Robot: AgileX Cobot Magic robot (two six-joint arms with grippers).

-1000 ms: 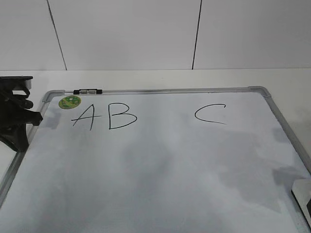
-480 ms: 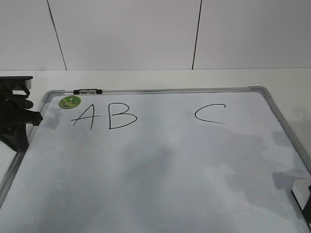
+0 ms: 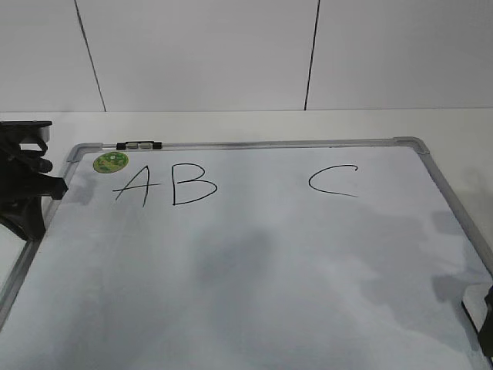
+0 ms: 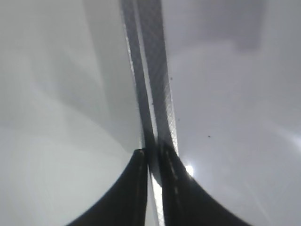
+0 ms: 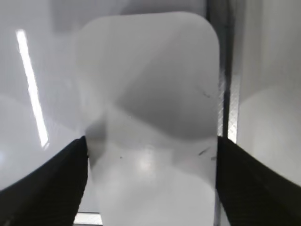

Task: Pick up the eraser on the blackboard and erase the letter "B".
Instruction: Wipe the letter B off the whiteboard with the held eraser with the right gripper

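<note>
The blackboard (image 3: pixel 254 270) is a white board in a grey frame, lying flat. The letter "B" (image 3: pixel 192 183) is drawn in black near its upper left, between an "A" (image 3: pixel 137 186) and a far-off "C" (image 3: pixel 334 182). The eraser (image 5: pixel 150 70), a white rounded block, lies by the board's right frame. My right gripper (image 5: pixel 153 141) is open, one finger on each long side of the eraser, close to its edges. In the exterior view only a dark sliver of this shows at the bottom right corner. My left gripper (image 4: pixel 150 153) is shut and empty over the board's left frame (image 4: pixel 150 70).
A round green sticker (image 3: pixel 110 162) sits at the board's top left corner, beside a small metal clip (image 3: pixel 139 144) on the top frame. A white table surrounds the board and a white panelled wall stands behind it.
At the exterior view's bottom right corner the dark right gripper has come further in over the eraser, and its shadow has shifted. The left arm and the letters are unchanged.
</note>
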